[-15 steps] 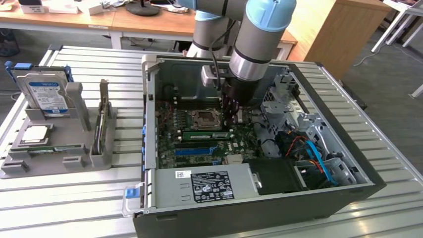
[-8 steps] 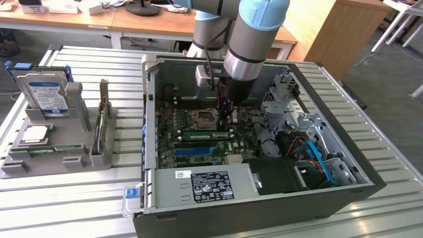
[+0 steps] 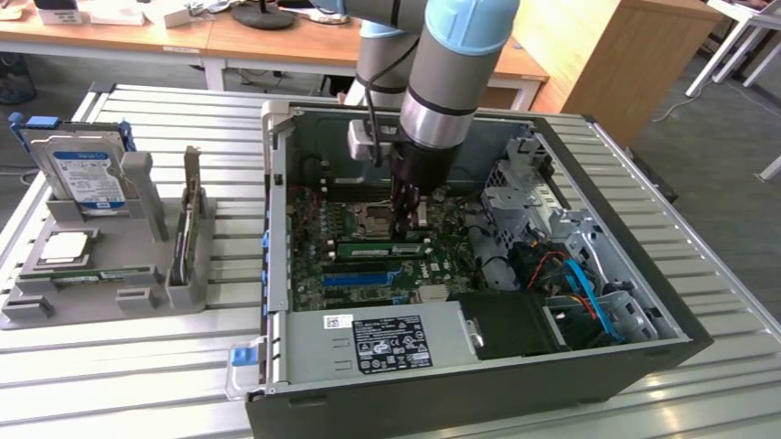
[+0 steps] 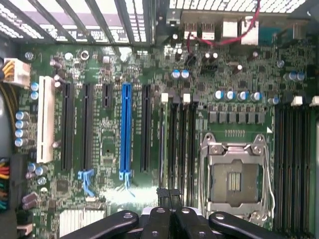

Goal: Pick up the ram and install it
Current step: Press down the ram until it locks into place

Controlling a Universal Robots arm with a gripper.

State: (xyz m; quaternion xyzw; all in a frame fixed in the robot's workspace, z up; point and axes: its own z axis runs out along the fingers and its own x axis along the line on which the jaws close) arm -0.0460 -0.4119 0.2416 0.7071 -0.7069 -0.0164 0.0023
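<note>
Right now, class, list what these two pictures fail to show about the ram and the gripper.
- Exterior view: whether the ram is fully seated; too small.
- Exterior view: whether the gripper touches the ram; its dark tips blend into the motherboard.
- Wrist view: the gripper's body, cut off by the picture's edge.

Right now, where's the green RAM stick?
In the exterior view, the long green ram stick sits inside the open black computer case, between the silver CPU socket and the blue slot, directly under the hand.
</note>
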